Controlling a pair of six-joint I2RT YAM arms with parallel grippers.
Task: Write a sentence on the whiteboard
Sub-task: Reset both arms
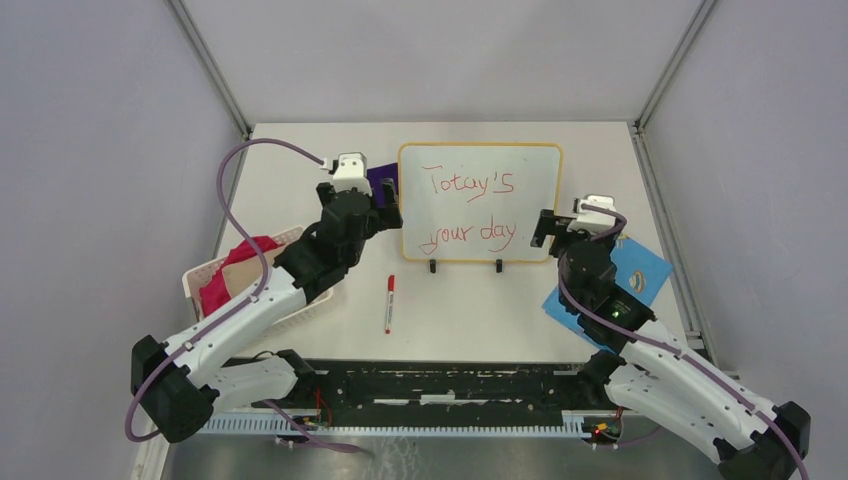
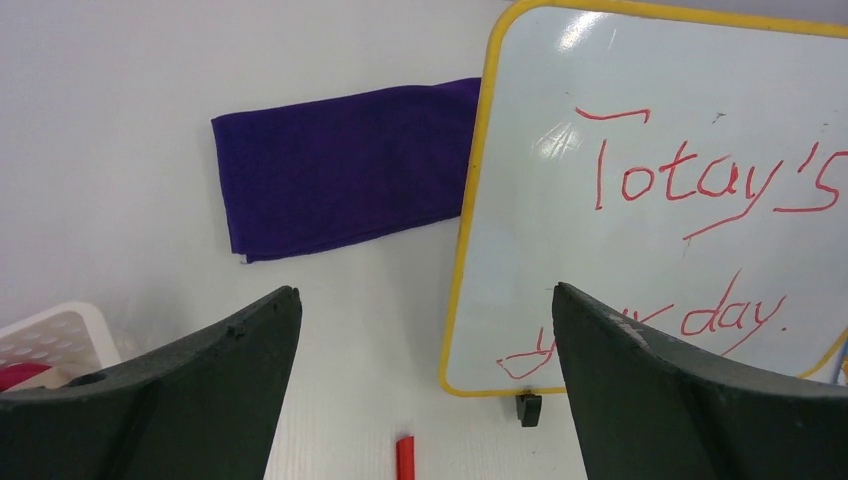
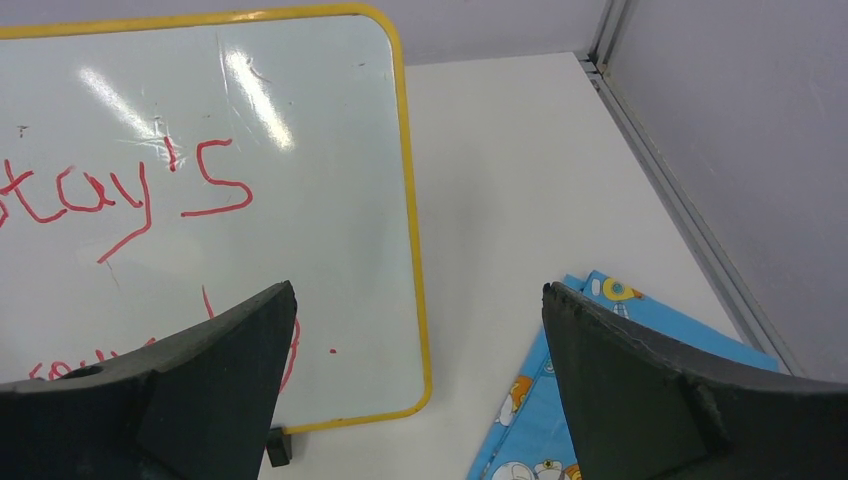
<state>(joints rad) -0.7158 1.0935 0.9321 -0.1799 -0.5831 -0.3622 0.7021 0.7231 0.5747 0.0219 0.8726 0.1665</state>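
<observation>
The whiteboard (image 1: pixel 535 175) is glossy white inside a thin yellow frame, on two black feet (image 1: pixel 433 266). The sentence (image 1: pixel 470 184) on it is red. The folded cloth (image 2: pixel 345 165) is deep purple. The marker (image 1: pixel 389 303) is white and red. The basket (image 2: pixel 60 335) is white, with crimson-pink fabric (image 1: pixel 222 285) and a tan piece (image 1: pixel 238 272) in it. The card (image 3: pixel 560 420) is bright blue, printed with small cartoon figures in white, yellow and orange. The desk (image 1: pixel 470 320) is white. The left arm (image 1: pixel 235 322) and right arm (image 1: pixel 685 385) are white and black, with black jaws and mauve cables (image 1: pixel 240 165).
</observation>
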